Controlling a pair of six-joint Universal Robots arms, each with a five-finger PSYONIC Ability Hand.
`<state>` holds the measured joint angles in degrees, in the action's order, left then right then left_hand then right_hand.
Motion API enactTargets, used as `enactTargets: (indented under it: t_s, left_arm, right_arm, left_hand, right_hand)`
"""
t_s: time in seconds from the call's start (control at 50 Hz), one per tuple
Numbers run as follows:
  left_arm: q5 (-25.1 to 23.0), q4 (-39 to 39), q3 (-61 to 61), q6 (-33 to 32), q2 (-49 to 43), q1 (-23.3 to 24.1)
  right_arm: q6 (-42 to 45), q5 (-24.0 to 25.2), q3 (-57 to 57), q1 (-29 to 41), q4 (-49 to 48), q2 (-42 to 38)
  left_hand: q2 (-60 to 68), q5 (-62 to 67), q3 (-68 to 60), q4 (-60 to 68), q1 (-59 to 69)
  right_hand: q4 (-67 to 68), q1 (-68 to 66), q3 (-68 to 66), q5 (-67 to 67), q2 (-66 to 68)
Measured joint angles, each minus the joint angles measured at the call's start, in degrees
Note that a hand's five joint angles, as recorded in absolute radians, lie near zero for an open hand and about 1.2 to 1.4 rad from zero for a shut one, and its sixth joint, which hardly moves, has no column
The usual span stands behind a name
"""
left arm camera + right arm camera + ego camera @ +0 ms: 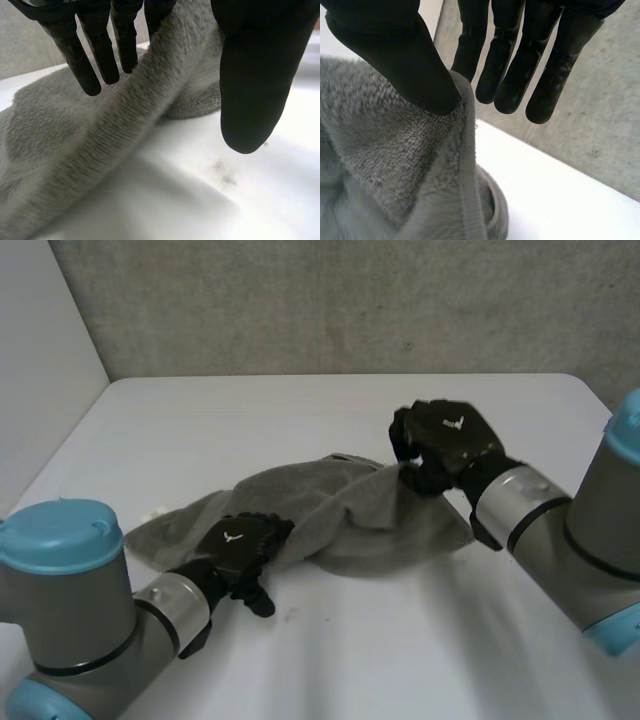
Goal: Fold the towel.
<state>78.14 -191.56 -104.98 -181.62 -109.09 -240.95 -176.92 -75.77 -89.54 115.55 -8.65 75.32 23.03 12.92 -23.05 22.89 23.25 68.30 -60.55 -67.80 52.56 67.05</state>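
Towel [340, 515] bunched on worktop [420, 640]. Right hand [450, 440] pinches the raised 2 o'clock corner. Left hand [240, 545] is open at the 8 o'clock edge.

We're looking at a white bench [330, 640] with a rounded far corner and a few tiny dark specks [223, 171] on top. Behind it we've got a rough grey wall [350, 300], concrete by the look of it, and a plain pale panel [40, 340] along the left side. Light's soft and even.
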Motion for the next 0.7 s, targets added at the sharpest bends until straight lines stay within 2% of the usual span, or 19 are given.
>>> enactTargets:
  t_s: [0.14, 0.26, 0.28, 0.32, 0.42, 0.54, 0.7]
  left_arm:
    - [1.37, -1.54, 2.24, 1.79, -2.05, 1.97]
    - [7.8, -3.64, 3.96, 1.63, -4.24, 2.75]
    - [8.85, -3.92, 4.1, 1.53, -4.43, 2.77]
    - [13.45, -4.95, 4.55, 0.99, -4.97, 2.74]
    - [18.38, -5.87, 4.69, -0.72, -5.09, 2.36]
    - [19.46, -5.73, 4.23, -5.25, -4.9, 1.68]
    - [18.27, -5.03, 4.75, -16.46, -6.82, -0.7]
  right_arm:
    - [-1.89, -1.01, 3.59, 1.48, 4.44, 1.16]
    - [-1.27, -1.08, 4.62, 1.91, 5.73, 1.94]
    - [-1.13, -1.06, 4.65, 1.89, 5.76, 1.99]
    - [-0.29, -0.95, 4.7, 1.79, 5.84, 2.05]
    - [3.59, -0.86, 4.64, 1.63, 6.91, 1.1]
    - [10.06, -0.91, 4.92, 1.62, 10.15, -2.19]
    - [16.44, -0.94, 8.28, 2.04, 14.4, -10.1]
  left_hand:
    - [1.15, 1.04, -1.14, 1.1, 0.86]
    - [27.96, 27.58, -27.92, 27.69, 28.22]
    - [27.96, 27.58, -27.92, 27.69, 28.22]
    - [35.98, 36.03, -35.87, 36.11, 36.1]
    - [43.92, 43.28, -43.63, 43.91, 41.99]
    - [45.7, 44.97, -45.7, 45.87, 43.11]
    - [46.45, 45.66, -46.49, 46.66, 43.68]
  right_hand:
    - [0.0, 0.0, 0.0, 0.0, 0.0]
    - [0.0, 0.0, 0.01, 0.0, 0.0]
    - [0.01, 0.0, 0.01, 0.0, 0.0]
    - [0.01, 0.0, -0.09, 0.0, 0.0]
    - [0.02, 0.0, -0.26, 0.01, 0.0]
    - [0.03, 0.0, -0.26, 0.01, 0.0]
    - [0.27, 0.0, -0.26, 0.01, 0.0]
